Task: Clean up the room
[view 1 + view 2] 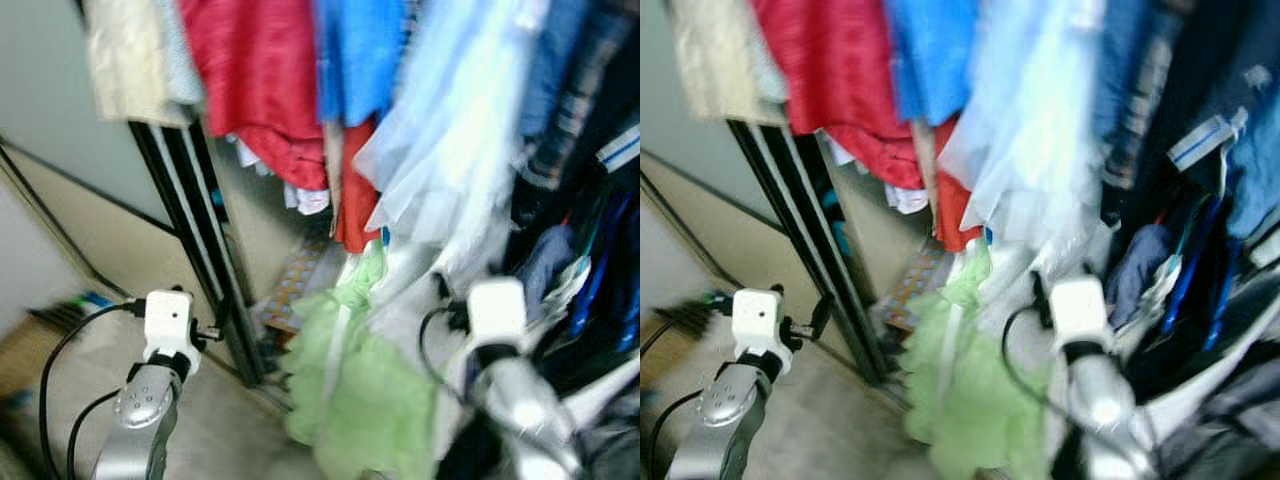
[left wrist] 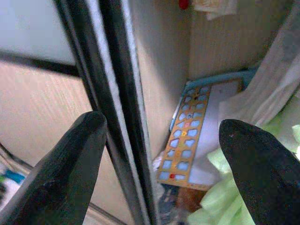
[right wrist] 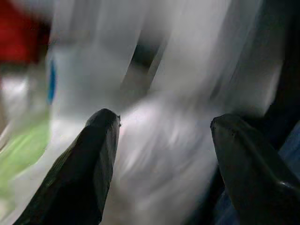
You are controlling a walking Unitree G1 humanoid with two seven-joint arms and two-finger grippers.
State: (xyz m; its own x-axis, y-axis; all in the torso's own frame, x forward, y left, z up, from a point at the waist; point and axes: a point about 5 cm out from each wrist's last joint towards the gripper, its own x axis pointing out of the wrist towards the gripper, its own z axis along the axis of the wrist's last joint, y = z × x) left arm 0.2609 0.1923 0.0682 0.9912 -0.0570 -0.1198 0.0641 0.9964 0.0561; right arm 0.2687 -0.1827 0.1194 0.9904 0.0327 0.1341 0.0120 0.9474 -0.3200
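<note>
Left claw apart by door frame; right claw apart at white garment

Red garment, bright blue shirt, pale blue sheer fabric and lime-green cloth beside a black door frame.

Left gripper raised beside black door frame, fingers spread wide. Right gripper raised further right of frame, fingers spread, nothing between.
</note>
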